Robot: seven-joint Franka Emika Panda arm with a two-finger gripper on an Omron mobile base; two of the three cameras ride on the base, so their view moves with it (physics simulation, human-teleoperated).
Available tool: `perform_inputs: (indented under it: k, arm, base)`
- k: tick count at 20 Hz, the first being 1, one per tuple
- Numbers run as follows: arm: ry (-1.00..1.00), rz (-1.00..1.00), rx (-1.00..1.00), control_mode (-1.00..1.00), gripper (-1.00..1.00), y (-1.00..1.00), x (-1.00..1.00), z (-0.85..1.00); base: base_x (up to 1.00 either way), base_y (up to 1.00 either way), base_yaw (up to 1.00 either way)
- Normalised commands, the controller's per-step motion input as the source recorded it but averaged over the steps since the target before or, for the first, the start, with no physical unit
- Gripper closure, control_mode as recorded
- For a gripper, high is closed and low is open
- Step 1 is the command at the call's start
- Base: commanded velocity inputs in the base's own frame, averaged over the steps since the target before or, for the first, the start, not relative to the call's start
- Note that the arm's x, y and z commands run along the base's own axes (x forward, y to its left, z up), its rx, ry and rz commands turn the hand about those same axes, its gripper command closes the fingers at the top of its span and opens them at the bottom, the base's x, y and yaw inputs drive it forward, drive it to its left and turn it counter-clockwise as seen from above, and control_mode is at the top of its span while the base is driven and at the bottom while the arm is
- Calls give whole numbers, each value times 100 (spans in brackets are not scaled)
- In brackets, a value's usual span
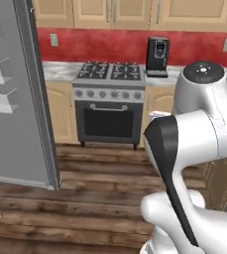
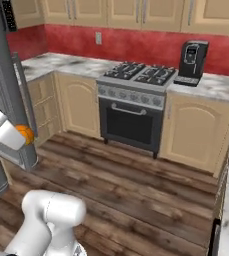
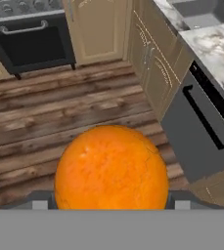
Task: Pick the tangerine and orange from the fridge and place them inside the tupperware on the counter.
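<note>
gripper [image 3: 111, 207]: clamped on orange [image 3: 111, 168]
advice: carry level over floor toward counter [image 3: 216, 41]; keep squeeze steady

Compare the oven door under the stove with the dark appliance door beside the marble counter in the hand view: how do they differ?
The oven door is black with a pale, curved bar handle; the dark appliance door is grey with a black handle. The oven door faces the camera across the floor; the appliance door runs away along the cabinets. Both are shut and sit under a worktop.
</note>
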Motion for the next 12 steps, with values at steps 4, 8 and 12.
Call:
perform_inputs:
  k: [4,8,12]
  arm:
    - [0,0,0,100,100,0,0,0]
    - [0,0,0,100,100,0,0,0]
    - [0,0,0,100,100,0,0,0]
  base:
    - [72,-20,19]
    - [57,-48,33]
    - [53,-48,32]
